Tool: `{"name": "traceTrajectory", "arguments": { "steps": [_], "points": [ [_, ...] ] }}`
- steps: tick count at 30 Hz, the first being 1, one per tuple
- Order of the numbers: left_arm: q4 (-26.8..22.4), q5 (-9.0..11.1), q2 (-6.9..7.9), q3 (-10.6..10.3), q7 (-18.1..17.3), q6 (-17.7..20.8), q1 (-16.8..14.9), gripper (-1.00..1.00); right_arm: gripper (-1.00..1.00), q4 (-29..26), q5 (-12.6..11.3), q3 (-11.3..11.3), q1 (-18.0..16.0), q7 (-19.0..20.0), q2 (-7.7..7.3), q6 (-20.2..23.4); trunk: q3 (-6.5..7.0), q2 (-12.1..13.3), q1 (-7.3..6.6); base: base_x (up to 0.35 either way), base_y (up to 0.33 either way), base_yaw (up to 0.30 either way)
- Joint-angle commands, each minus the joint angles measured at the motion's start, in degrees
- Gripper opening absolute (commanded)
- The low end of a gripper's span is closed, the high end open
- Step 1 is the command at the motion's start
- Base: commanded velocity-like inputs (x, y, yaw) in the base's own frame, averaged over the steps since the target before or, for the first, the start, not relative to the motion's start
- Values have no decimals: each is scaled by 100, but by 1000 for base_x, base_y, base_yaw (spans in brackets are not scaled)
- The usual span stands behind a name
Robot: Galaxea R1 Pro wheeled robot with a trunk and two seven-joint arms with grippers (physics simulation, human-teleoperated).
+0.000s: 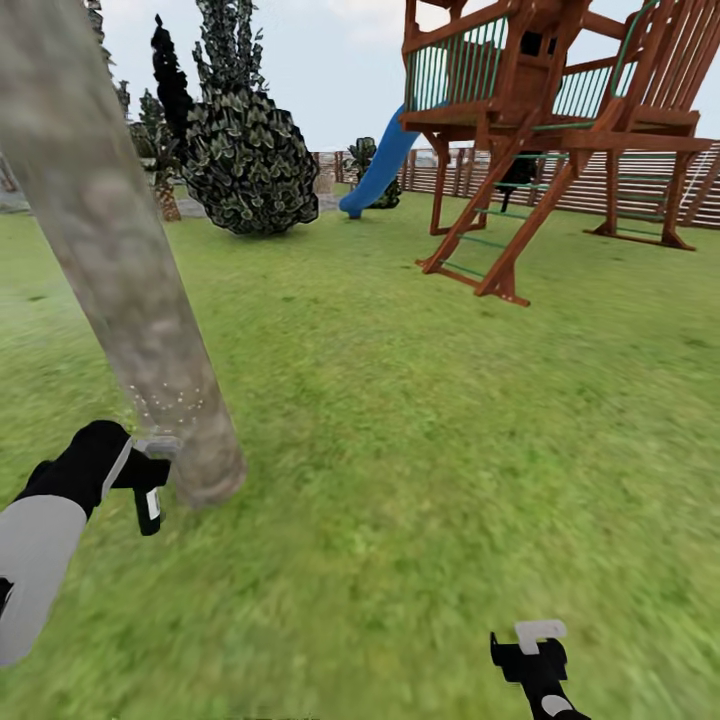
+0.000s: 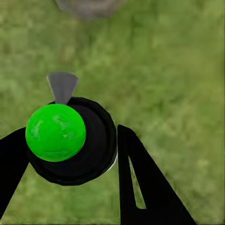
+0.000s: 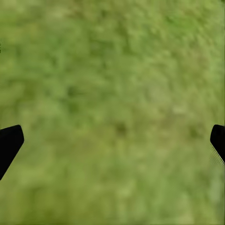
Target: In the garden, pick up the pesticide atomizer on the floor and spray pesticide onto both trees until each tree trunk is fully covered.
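Note:
One tree trunk (image 1: 120, 270), thick and mottled grey-brown, leans up from its base in the grass at the left of the head view. White spray specks dot its lower part. My left gripper (image 1: 150, 482) is right beside the base, shut on the pesticide atomizer (image 2: 56, 132), a black round body with a green ball top and a grey nozzle pointing at the trunk's foot (image 2: 86, 7). The black fingers (image 2: 140, 187) press on both sides of it. My right gripper (image 1: 535, 650) hangs low at the front right, open over bare grass (image 3: 112, 112).
A wooden play tower (image 1: 540, 130) with a blue slide (image 1: 380, 165) stands at the back right. A dark-leaved bush (image 1: 250, 160) sits at the back centre. A slatted fence (image 1: 620, 185) closes the far side. Open lawn (image 1: 420, 420) lies between.

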Motion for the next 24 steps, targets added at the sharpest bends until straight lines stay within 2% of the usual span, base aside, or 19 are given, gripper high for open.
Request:
{"name": "traceTrajectory", "arguments": {
  "steps": [1, 4, 7, 11, 14, 17, 21, 24],
  "points": [
    [-13, 5, 10, 32, -51, 24, 93, -100, 100, -2, -57, 52, 0, -7, -1, -14, -4, -2, -1, 6, -274, 275],
    [-10, 5, 19, 44, -44, -13, 237, -100, 100, -2, -57, 50, 0, -7, -1, -14, -4, -2, -1, 2, -275, 276],
    [9, 10, 8, 63, -31, -134, 251, -100, 100, -2, -57, 53, 0, -7, 1, -14, -4, -2, -1, 21, -275, 230],
    [18, 17, -13, 75, -25, -212, 271, -100, 100, -2, -57, 48, 0, 0, 4, -14, -4, -2, -1, 141, -259, 37],
    [12, 27, -8, 90, -25, -223, 439, -100, 100, -2, -57, 55, 0, 1, 7, -14, -4, -2, -1, 166, -252, 31],
    [16, 19, 2, 107, -22, -267, 484, -100, 100, -2, -57, 54, 0, 1, 8, -14, -4, -2, -1, 153, -251, 208],
    [19, 28, 8, 178, 173, -856, 733, -100, 100, -2, -57, 56, 0, 1, 14, -14, -4, -2, -1, 195, -225, 270],
    [21, 52, -26, 201, 268, -909, 767, -100, 100, -2, -57, 57, 0, 6, 16, -14, -4, -2, -1, 239, -188, 128]
  ]
}}
